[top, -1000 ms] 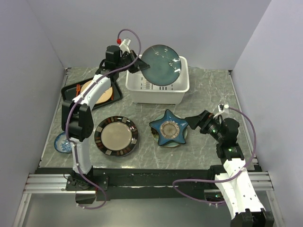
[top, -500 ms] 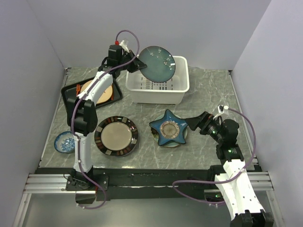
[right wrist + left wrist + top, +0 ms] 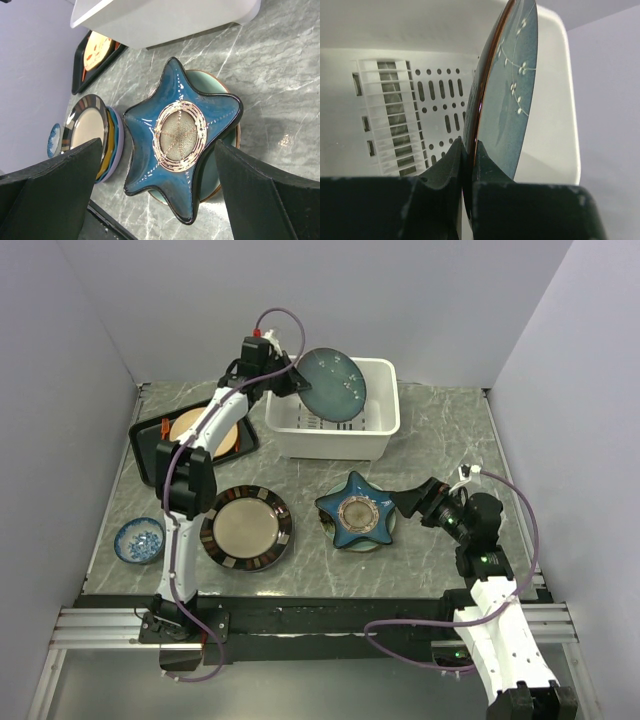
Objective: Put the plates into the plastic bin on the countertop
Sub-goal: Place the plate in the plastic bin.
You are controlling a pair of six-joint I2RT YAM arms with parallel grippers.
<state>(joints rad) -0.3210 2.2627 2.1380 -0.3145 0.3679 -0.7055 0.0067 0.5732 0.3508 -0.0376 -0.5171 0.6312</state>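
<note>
Teal plate [image 3: 335, 386] above bin [image 3: 340, 445] — tilted, L pincer [image 3: 469, 150] gripping

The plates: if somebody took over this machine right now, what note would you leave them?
Left fingers shut on the teal plate, held on edge over the white bin.
Right fingers open, empty, near the star plate.
No plate shows in the bin yet.
Left to do: teal plate in, then the star plate, the green plate under it, and the dark-rimmed stack.
</note>
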